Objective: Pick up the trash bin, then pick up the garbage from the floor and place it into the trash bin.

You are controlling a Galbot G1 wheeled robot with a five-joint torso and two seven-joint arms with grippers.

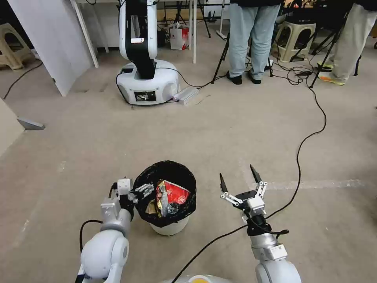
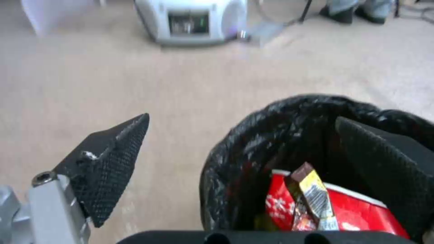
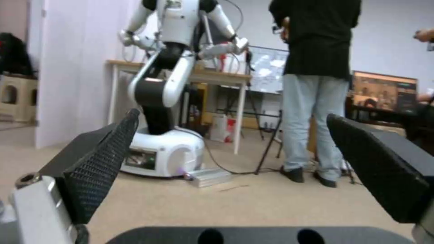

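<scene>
Currently left gripper (image 1: 144,190) straddles the rim of the small round white plastic trash bin with black liner (image 1: 171,228), jaws apart, not clamped; red snack wrapper (image 1: 174,194) inside. Right gripper (image 1: 240,181) hovers beside it, spread, empty.

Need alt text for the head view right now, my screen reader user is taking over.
The left end effector straddles the rim of the trash bin, which holds a red snack wrapper. The right end effector hovers open beside it, empty, above bare floor.
</scene>
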